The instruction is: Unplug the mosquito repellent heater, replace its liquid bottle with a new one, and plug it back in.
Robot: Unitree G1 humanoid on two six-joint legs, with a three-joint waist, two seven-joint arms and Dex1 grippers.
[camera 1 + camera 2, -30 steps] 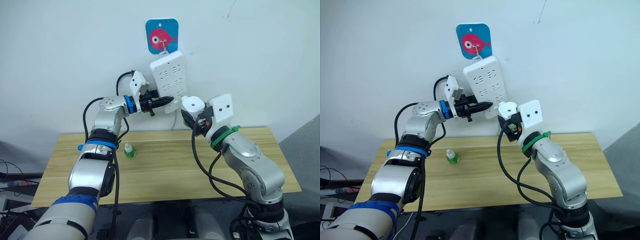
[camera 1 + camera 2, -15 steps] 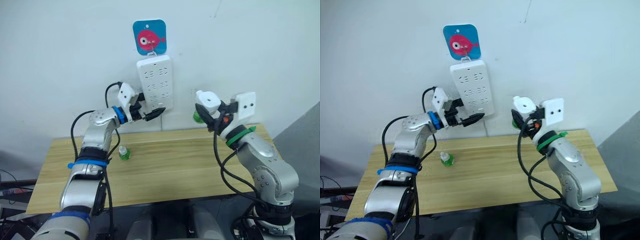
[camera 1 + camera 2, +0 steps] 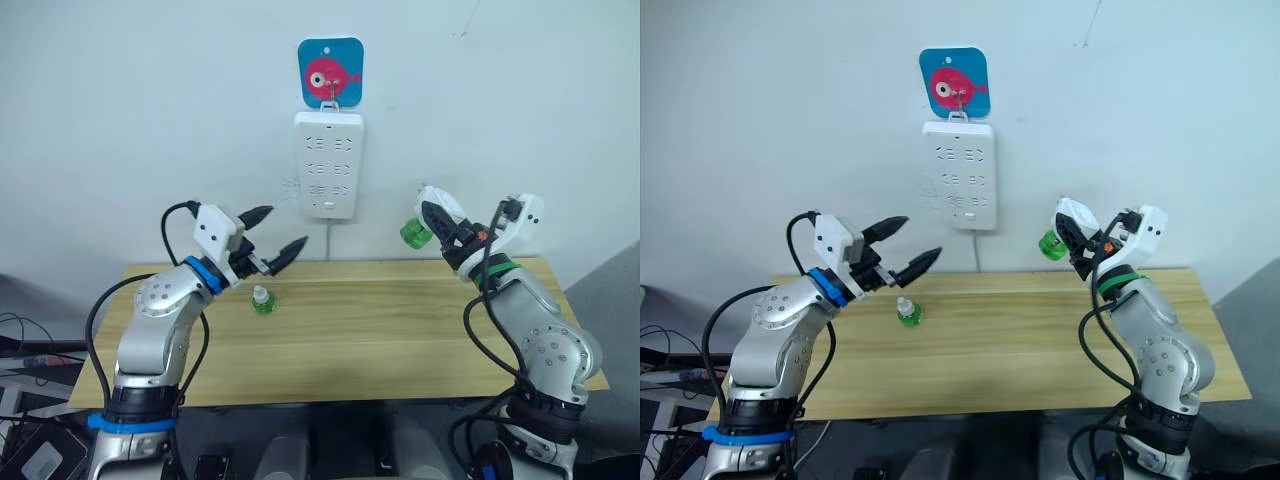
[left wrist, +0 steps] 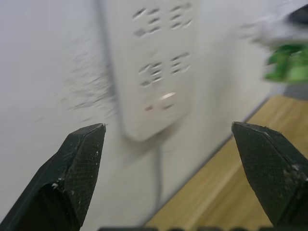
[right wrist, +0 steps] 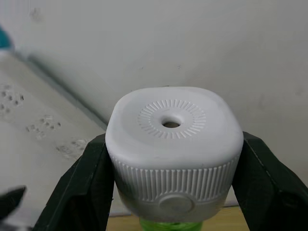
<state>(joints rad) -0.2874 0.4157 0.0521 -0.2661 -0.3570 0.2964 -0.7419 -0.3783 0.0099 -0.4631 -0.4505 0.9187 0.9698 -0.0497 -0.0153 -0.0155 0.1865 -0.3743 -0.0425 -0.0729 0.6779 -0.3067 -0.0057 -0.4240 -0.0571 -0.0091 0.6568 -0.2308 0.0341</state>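
The mosquito repellent heater (image 3: 438,212) is a white rounded unit with a green liquid bottle (image 3: 413,235) under it. My right gripper (image 3: 446,226) is shut on it, holding it in the air to the right of the white power strip (image 3: 328,165) on the wall, apart from it. In the right wrist view the heater (image 5: 173,144) sits between the black fingers (image 5: 82,187). My left gripper (image 3: 283,228) is open and holds nothing, raised left of and below the strip. A second small green bottle (image 3: 262,300) stands on the wooden table (image 3: 380,330), just under the left gripper.
The power strip hangs straight from a blue hook plate with a pink fish (image 3: 330,72), its cord running down behind the table. The left wrist view looks at the strip (image 4: 154,62) between its fingers (image 4: 72,168).
My left gripper has drawn back from the power strip and opened. My right gripper has carried the heater away to the right. The strip, tilted before, now hangs straight.
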